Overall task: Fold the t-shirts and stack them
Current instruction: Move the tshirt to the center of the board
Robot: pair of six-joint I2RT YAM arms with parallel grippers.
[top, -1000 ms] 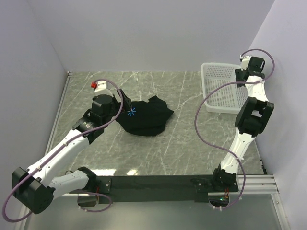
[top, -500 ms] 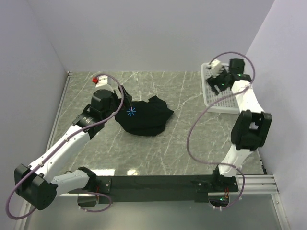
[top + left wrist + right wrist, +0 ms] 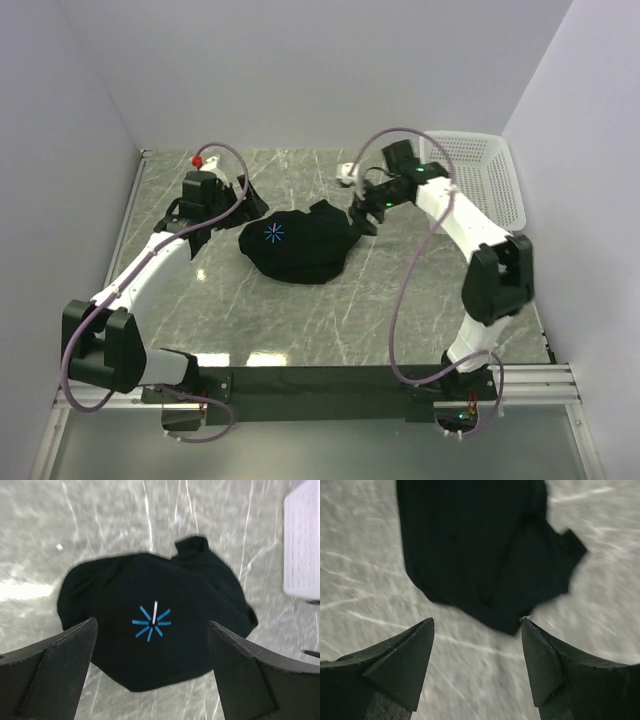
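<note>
Currently t-shirt (image 3: 298, 245) lies crumpled on table (image 3: 400, 320) between left gripper (image 3: 252, 197) and right gripper (image 3: 362, 218) — both spread wide, empty — risk: pinching through bunched layers could drag the heap, not flatten it.

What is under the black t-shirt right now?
The black t-shirt lies bunched on the grey marbled table, which shows all around it. Whatever sits directly beneath the cloth is covered and cannot be seen.
</note>
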